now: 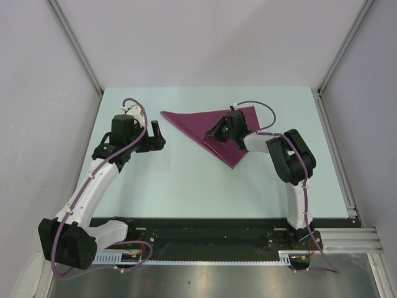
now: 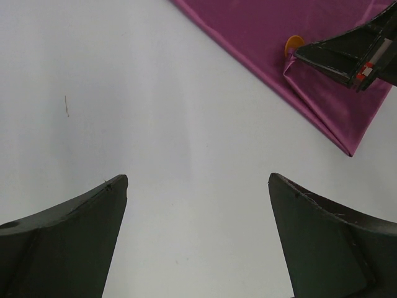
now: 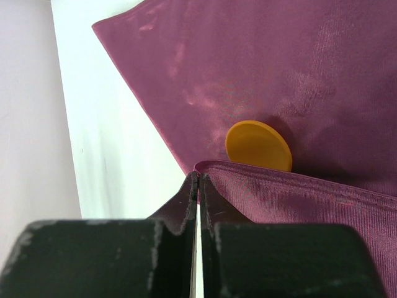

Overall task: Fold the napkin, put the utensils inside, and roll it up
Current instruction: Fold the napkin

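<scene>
Bases sit at the near edge of the pale table [image 1: 186, 186], with both arms reaching away from them. On the left side, the left gripper [image 1: 155, 134] hovers over bare tabletop near the napkin [image 1: 192, 123], its jaws wide apart with nothing between them. Over to the right gripper [image 1: 216, 133]: it's down on the cloth, jaws pressed together and pinching a raised lip of the edge. Just past that pinch, the round orange end of a utensil [image 3: 258, 144] peeks out from under the lifted fold. The napkin itself lies as a plum triangle at mid-table, right of centre, one point aimed at the near side.
</scene>
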